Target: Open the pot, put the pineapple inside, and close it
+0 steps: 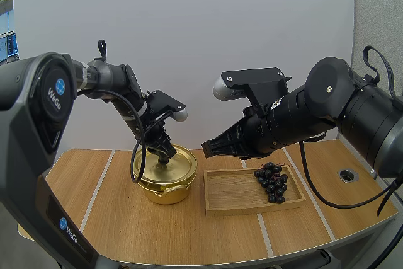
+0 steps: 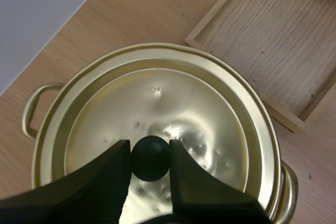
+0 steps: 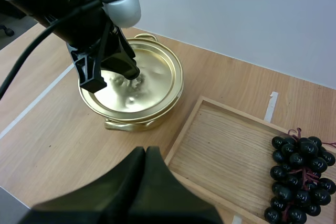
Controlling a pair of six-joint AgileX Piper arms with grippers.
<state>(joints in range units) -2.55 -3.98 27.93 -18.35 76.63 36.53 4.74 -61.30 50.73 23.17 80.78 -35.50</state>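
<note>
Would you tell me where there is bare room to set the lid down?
Bare for the lid: the tray's left half, between pot and grapes, and the table left of the pot and nearer us. Crowded: the tray's right end, under the grapes.

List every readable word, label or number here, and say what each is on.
"WeGo": on the left arm, upper housing.
"WeGo": again, lower on that arm.
Stamped mark on the pot lid: too small to read.
</note>
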